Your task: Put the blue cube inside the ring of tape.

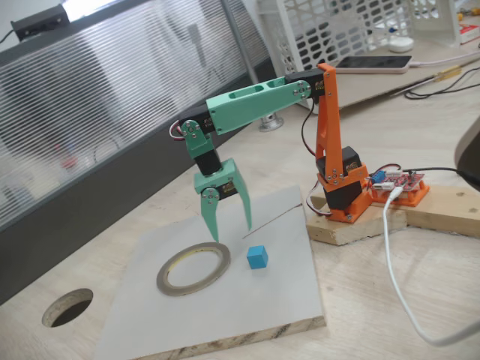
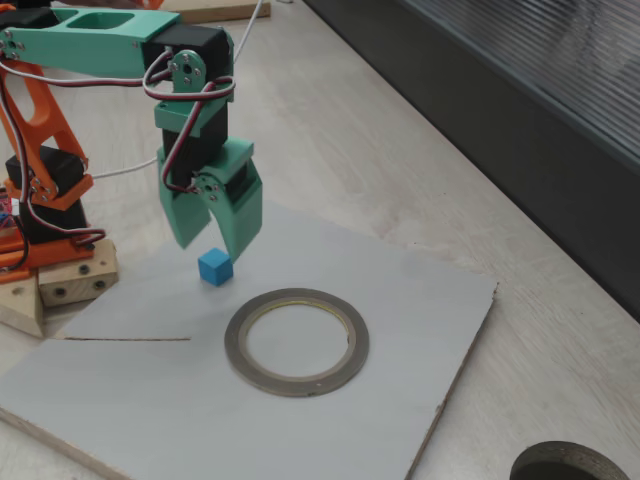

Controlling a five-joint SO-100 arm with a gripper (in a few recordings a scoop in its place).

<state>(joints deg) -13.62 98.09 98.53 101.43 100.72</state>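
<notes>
Gripper [image 1: 231,232] points straight down over the grey board [image 1: 285,300], fingers spread apart, nothing between them. In a fixed view its tips hang just above the board, between the ring of tape [image 1: 193,269] and the blue cube [image 1: 257,257], a bit farther back than both. In the other fixed view the gripper [image 2: 212,245] sits directly behind and above the blue cube [image 2: 215,267], and its fingers [image 2: 243,215] overlap the cube's top edge in the picture; can't tell if there's contact, looks like clearance.

Cube sits flat on the board, outside the ring, close beside it but not touching. In the second fixed view it's up-left of the ring of tape [image 2: 297,341]. Ring lies flat near the board's middle, hollow centre showing bare board.

Green forearm [image 1: 255,101] runs roughly level from the orange upright [image 1: 330,120]. Orange base [image 1: 345,196] sits on a wooden block [image 1: 352,225] at the board's far-right side. Thin dark slit [image 2: 125,339] in the board right of the ring. Round hole [image 1: 67,307] in the wooden tabletop near the board's left edge. White cable [image 1: 397,270] trails across the table right of the base.
</notes>
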